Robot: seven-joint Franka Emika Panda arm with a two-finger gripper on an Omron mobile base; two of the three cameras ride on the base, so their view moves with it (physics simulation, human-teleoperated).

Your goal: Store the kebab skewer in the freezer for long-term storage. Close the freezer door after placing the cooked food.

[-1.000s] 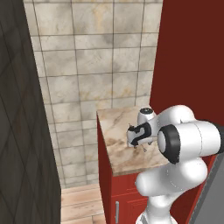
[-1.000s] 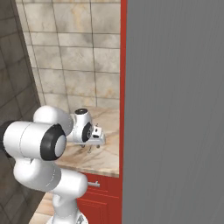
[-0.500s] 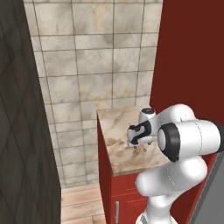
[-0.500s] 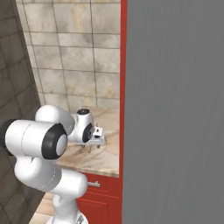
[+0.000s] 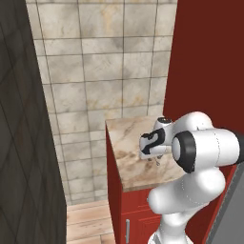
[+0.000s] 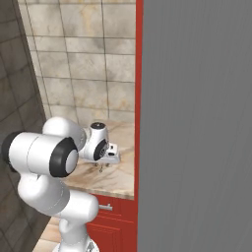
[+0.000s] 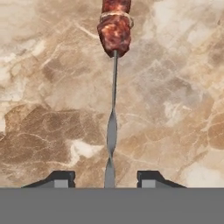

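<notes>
A: What's changed at the pincer point(image 7: 108, 177)?

B: It hung fully spread over the tabletop point(image 7: 52, 109) a second ago. Now the tips have drawn in to a middling gap, one on each side of the kebab skewer point(image 7: 113, 94). The hand itself has barely shifted in the base views.

A: Gripping yet?

B: I can't tell. In the hand view there's marble on both sides of the stick between it and the fingertips point(image 7: 61, 178), so I'd judge the closing isn't finished.

A: And the skewer?

B: Lying flat on the tabletop, its twisted metal shaft running straight away from the hand, with the reddish-brown meat chunks at the far end.

A: So for the task?

B: The pick-up is beginning; carrying, placing and shutting the door all remain.

A: Anything around it?

B: Red cabinets point(image 5: 119, 200) under the tabletop, a tiled wall point(image 5: 100, 71) behind. Closest to the right base camera a tall grey panel point(image 6: 197, 123) stands just beside the arm, and the swing out will likely have to clear it.
</notes>
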